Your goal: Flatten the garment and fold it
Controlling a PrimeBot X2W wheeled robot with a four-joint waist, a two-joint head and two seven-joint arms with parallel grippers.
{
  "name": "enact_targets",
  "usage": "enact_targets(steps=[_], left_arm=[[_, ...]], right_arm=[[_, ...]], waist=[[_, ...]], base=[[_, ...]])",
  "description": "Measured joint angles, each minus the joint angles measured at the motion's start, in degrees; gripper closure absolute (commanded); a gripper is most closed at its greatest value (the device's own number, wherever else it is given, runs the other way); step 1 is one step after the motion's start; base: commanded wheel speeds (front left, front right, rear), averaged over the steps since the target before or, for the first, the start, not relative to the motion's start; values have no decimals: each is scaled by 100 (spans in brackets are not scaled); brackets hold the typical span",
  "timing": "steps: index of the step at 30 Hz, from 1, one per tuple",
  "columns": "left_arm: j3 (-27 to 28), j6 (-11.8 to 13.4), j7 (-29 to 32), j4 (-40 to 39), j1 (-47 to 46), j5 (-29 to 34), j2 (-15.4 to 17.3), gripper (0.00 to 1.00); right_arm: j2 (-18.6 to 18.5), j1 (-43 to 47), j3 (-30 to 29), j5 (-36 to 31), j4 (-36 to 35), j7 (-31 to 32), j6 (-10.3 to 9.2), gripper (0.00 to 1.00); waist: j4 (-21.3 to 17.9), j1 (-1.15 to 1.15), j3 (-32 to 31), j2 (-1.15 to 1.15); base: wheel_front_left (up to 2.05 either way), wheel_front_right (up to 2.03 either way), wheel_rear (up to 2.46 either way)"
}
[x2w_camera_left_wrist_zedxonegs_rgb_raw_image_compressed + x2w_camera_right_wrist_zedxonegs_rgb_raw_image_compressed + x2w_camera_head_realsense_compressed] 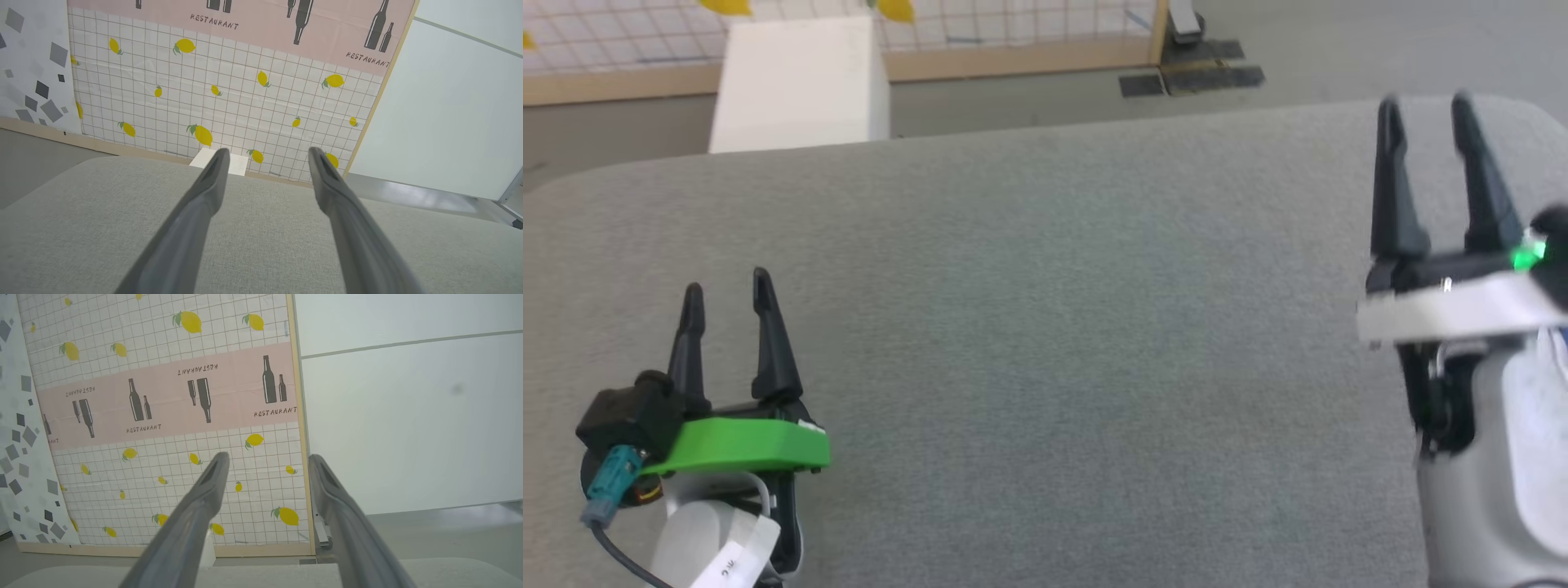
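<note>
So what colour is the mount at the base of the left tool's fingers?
The mount is bright green, clearest in the head view.

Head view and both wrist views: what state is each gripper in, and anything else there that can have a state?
Left gripper: open, nothing between its fingers.
Right gripper: open, nothing between its fingers.
Table: its grey cloth cover lies smooth.
White box: standing behind the table's far edge.
Lemon-print panel: upright, beyond the box.
</note>
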Motion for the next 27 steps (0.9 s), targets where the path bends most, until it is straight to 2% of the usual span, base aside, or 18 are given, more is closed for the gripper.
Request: enact_targets(steps=[3, 7, 17, 27], left_arm=[[-32, -7, 0, 89, 80, 31, -43, 0], [-121, -52, -3, 293, 131, 156, -45, 0], [-489, -75, -4, 643, 233, 572, -33, 0], [-623, -81, -4, 812, 305, 735, -15, 0]], right_arm=[[34, 471, -35, -69, 4, -85, -1, 0], [38, 989, 23, 156, 151, -132, -1, 0], [49, 1707, 118, -52, 305, -127, 0, 0], [48, 1965, 27, -196, 376, 133, -1, 0]], waist=[[155, 0, -149, 0], [334, 0, -329, 0], [594, 0, -692, 0], [507, 0, -738, 0]], base=[[0, 0, 0], [0, 0, 0], [0, 0, 0], [0, 0, 0]])
